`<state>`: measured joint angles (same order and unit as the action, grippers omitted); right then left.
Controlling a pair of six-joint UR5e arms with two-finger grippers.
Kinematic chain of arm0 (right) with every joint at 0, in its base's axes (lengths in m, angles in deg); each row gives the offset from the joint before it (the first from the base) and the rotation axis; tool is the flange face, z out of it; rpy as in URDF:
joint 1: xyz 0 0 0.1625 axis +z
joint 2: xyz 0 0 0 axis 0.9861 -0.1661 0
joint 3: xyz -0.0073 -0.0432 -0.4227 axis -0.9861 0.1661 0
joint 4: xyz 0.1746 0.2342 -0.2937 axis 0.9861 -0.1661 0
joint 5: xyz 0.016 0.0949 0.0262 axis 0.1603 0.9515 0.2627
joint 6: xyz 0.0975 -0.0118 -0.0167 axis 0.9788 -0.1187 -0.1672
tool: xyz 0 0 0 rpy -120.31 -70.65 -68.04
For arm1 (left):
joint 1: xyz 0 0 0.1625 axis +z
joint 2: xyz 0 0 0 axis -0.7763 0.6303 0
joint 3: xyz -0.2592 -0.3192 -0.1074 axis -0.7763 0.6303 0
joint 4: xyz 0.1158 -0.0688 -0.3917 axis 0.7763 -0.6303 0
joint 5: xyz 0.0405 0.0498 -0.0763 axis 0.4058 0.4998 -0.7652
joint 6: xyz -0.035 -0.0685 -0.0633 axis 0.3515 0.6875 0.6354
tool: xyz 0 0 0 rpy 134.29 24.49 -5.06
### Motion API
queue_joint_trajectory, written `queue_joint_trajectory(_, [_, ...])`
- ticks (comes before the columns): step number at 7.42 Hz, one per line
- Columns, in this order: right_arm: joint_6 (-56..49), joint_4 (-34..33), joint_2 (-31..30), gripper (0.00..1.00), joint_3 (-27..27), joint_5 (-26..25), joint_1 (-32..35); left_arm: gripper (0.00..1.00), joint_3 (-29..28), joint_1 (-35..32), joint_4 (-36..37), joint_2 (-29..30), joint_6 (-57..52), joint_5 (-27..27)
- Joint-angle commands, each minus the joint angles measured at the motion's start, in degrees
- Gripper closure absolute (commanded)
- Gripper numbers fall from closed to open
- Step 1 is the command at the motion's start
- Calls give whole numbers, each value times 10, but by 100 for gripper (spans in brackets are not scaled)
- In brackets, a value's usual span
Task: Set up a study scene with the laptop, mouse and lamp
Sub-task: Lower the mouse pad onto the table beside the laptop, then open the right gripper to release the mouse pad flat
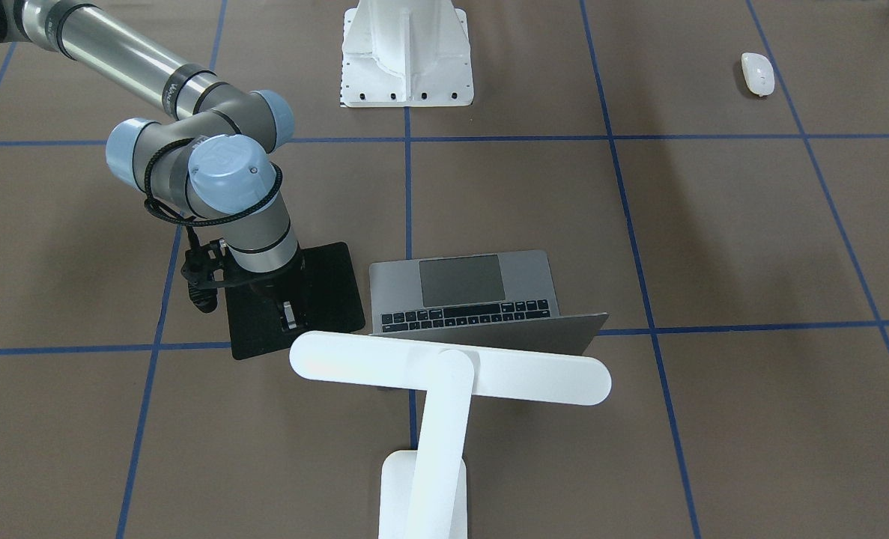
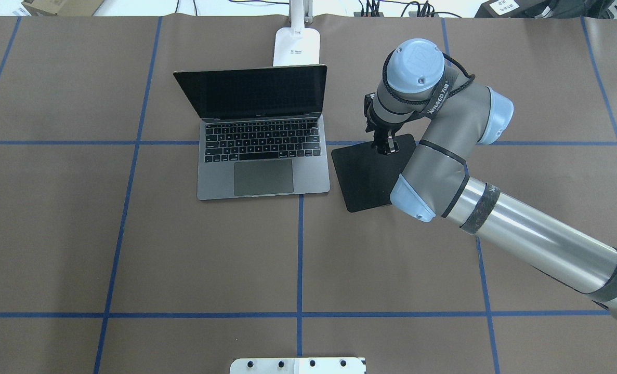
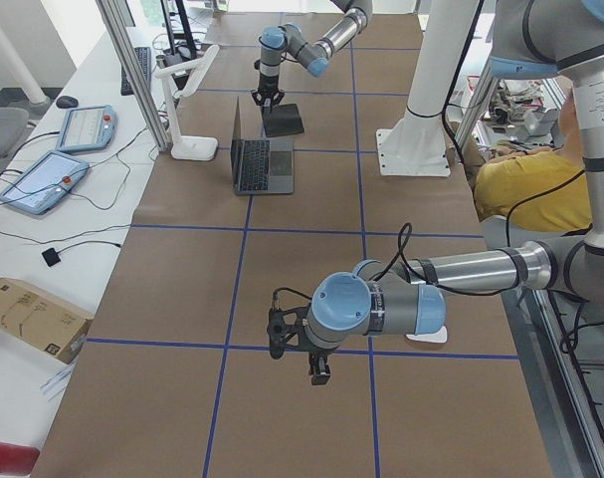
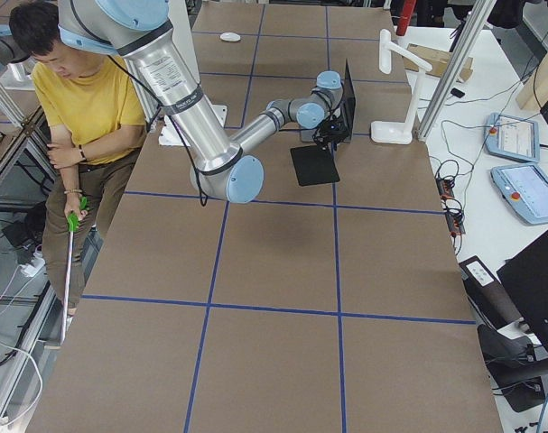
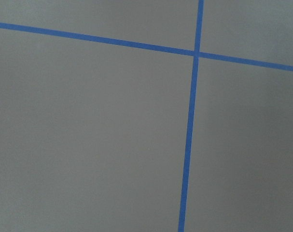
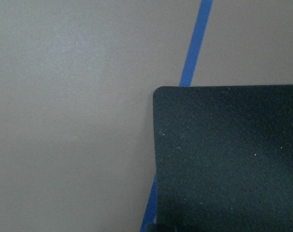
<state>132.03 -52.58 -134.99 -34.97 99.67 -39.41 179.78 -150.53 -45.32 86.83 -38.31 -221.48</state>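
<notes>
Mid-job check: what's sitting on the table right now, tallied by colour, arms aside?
White: 3 (lamp, mouse, pedestal)
Grey: 1 (laptop)
Black: 1 (pad)
Total: 5

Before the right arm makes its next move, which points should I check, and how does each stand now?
1. Laptop lid open: ok.
2. Lamp standing behind the laptop: ok.
3. Black pad flat beside the laptop: ok.
4. Mouse on the pad: not ok, it lies far off, toward the robot's left.
5. Right hand over the pad, open: cannot tell.
6. Left hand open: cannot tell.
</notes>
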Motion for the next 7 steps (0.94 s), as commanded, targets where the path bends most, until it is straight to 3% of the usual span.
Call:
queue_joint_trajectory(1, [-41, 3, -5, 0, -12, 1, 7, 0, 0, 0, -1, 1, 0, 1])
queue_joint_trajectory(3, [-227, 3, -26, 0, -32, 5, 20, 0, 0, 0, -2, 1, 0, 1])
queue_joint_trajectory(6, [-598, 0, -65, 0, -40, 86, 82, 0, 1, 1, -9, 1, -2, 0])
queue_joint_trajectory(7, [-665, 1, -95, 0, -53, 98, 105, 0, 4, 1, -14, 1, -3, 0])
